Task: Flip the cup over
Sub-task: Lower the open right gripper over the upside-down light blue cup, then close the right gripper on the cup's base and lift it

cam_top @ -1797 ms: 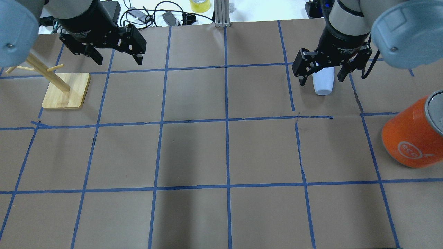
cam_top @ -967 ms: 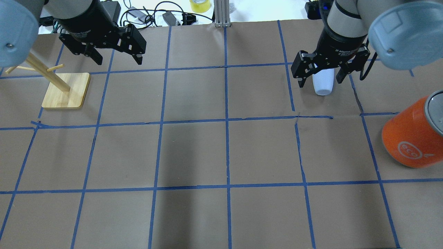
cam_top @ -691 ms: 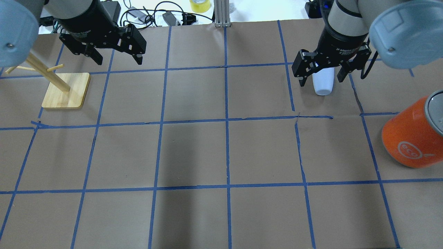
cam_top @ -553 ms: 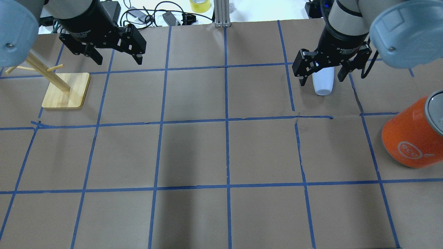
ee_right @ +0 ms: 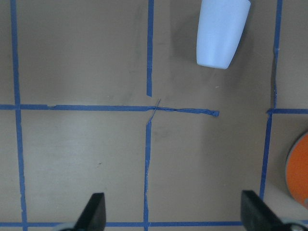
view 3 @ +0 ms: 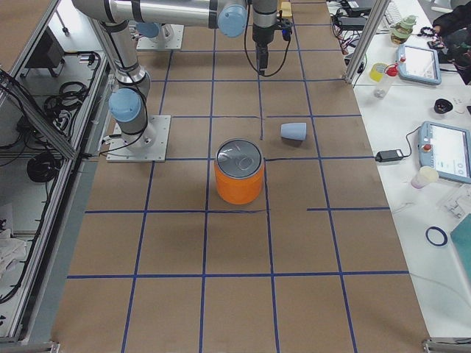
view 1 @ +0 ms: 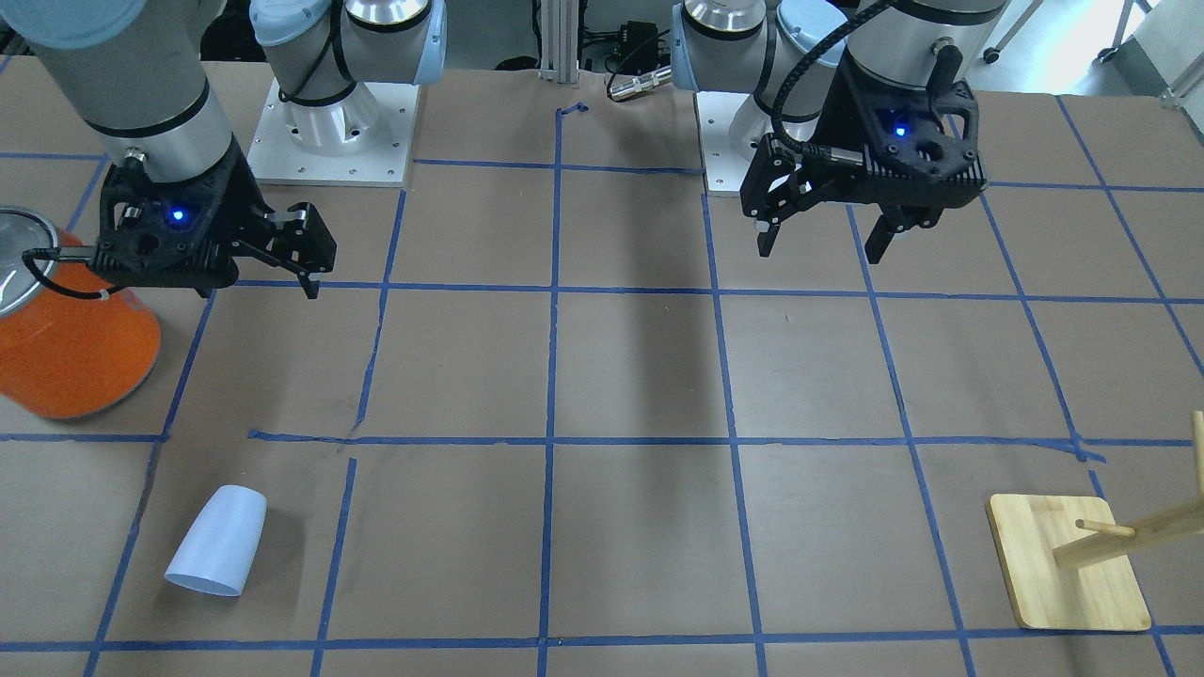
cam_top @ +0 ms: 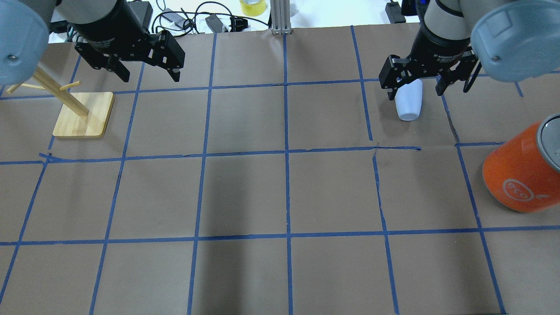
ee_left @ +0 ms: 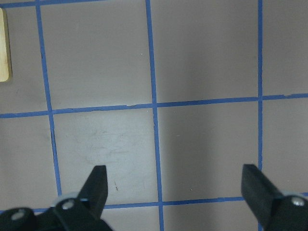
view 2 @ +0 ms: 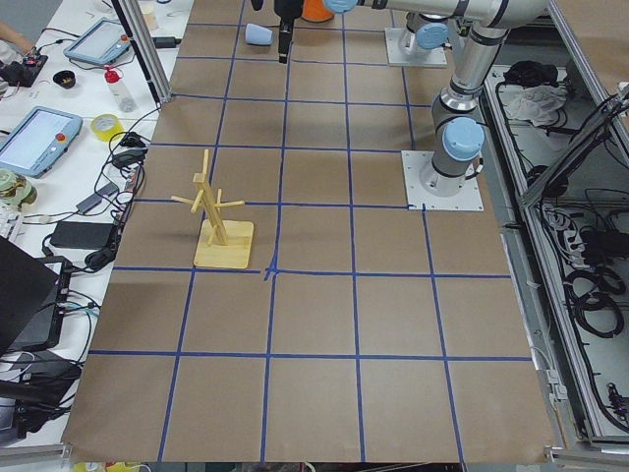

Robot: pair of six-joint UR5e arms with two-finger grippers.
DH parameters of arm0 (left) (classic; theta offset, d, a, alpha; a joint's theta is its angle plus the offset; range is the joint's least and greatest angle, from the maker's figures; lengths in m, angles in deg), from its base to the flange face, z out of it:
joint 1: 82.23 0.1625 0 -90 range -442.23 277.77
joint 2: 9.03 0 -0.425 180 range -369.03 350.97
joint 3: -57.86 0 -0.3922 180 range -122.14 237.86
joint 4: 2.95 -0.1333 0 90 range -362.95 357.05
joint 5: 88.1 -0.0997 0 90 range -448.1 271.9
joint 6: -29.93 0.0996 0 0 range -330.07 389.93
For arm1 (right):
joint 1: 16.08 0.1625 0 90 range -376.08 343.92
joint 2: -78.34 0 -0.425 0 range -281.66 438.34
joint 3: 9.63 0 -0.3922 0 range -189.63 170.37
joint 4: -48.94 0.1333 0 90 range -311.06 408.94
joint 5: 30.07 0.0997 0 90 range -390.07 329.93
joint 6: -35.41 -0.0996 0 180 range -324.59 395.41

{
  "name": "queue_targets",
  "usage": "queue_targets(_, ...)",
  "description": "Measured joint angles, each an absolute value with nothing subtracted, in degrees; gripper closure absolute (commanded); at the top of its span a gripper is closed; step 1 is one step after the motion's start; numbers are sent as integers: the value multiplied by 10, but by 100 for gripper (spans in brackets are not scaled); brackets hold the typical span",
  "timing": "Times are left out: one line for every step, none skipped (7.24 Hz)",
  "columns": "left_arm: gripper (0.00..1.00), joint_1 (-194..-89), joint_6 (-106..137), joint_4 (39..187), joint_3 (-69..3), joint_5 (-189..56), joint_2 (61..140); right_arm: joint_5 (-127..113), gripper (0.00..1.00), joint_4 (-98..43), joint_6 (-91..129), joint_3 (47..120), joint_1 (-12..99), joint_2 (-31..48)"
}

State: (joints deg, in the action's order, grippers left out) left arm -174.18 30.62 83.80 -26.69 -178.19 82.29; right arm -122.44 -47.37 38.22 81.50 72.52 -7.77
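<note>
The cup (view 1: 218,541) is a small pale blue-white tumbler lying on its side on the brown table, narrow base toward the robot. It also shows in the overhead view (cam_top: 409,105), the right wrist view (ee_right: 221,31) and both side views (view 3: 293,131) (view 2: 258,34). My right gripper (cam_top: 415,94) hangs open and empty well above the table, on the robot's side of the cup. My left gripper (cam_top: 151,78) is open and empty, high over the table's other half (view 1: 818,252) (ee_left: 174,178).
A large orange can (cam_top: 518,175) with a silver top stands on the robot's side of the cup, further right (view 1: 66,357) (view 3: 239,180). A wooden peg stand (cam_top: 83,114) sits on the left side (view 1: 1068,564). Blue tape lines grid the table.
My right gripper has shifted a little to the right and farther up in the overhead view, still open, uncovering more of the cup. The cup and the left arm have not moved.
</note>
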Motion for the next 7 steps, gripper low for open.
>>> queue_targets(0,-1742,306,838,-267,-1782,823,-1226,0,-478,384,816,719,-73)
queue_targets(0,-1742,306,838,-268,-1782,823,-1227,0,-480,386,816,715,-71)
queue_targets(0,-1742,306,838,-269,-1782,823,-1227,0,-485,389,817,711,-68)
queue_targets(0,-1742,306,838,-270,-1782,822,-1227,0,-498,392,817,705,-55)
queue_targets(0,-1742,306,838,-270,-1782,822,-1226,0,-535,394,818,700,-29)
queue_targets(0,-1742,306,838,-270,-1782,822,-1227,0,-585,395,819,697,4)
queue_targets(0,-1742,306,838,-270,-1782,822,-1228,0,-640,393,819,696,38)
